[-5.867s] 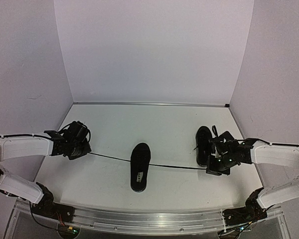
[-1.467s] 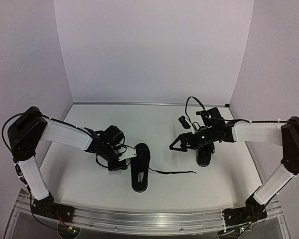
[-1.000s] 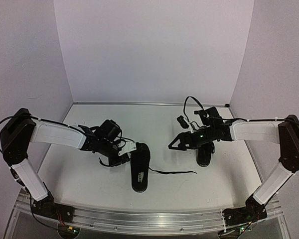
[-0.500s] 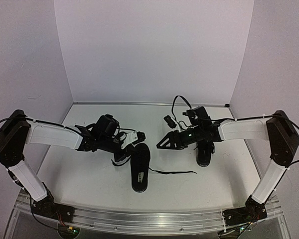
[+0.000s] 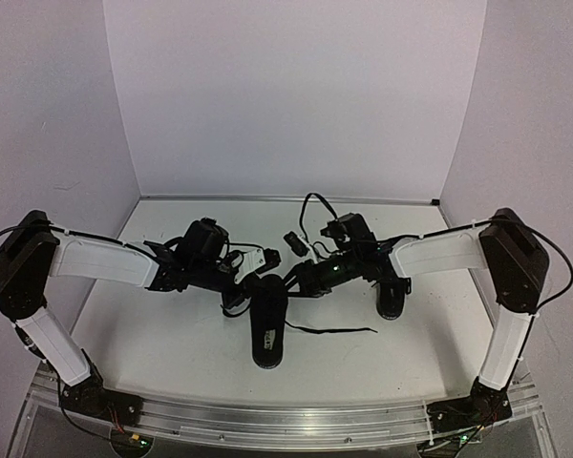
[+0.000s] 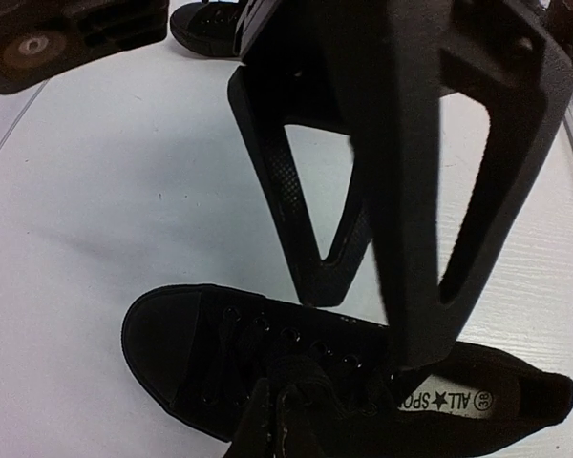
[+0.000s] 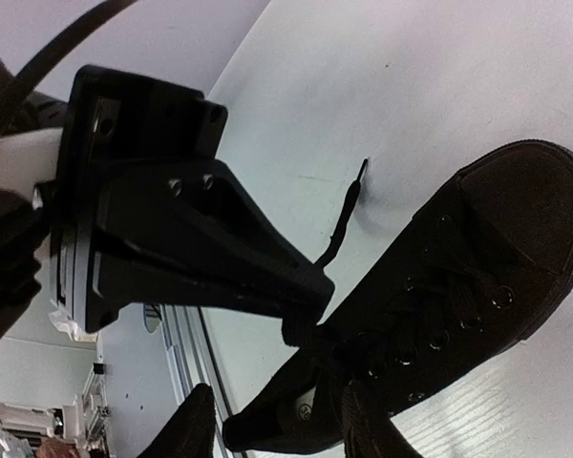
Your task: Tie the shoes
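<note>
Shoe point(image 5: 268, 329) now crowded from both sides: your left gripper point(image 5: 250, 286) clamps a lace point(image 7: 342, 215); right gripper point(image 5: 285, 283), jaws apart, has swung in to grab.

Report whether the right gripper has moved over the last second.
Yes. The right gripper has travelled left, away from the right-hand shoe and up to the toe of the centre shoe.

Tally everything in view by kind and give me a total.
Black shoes: 2
Robot arms: 2
Total: 4
</note>
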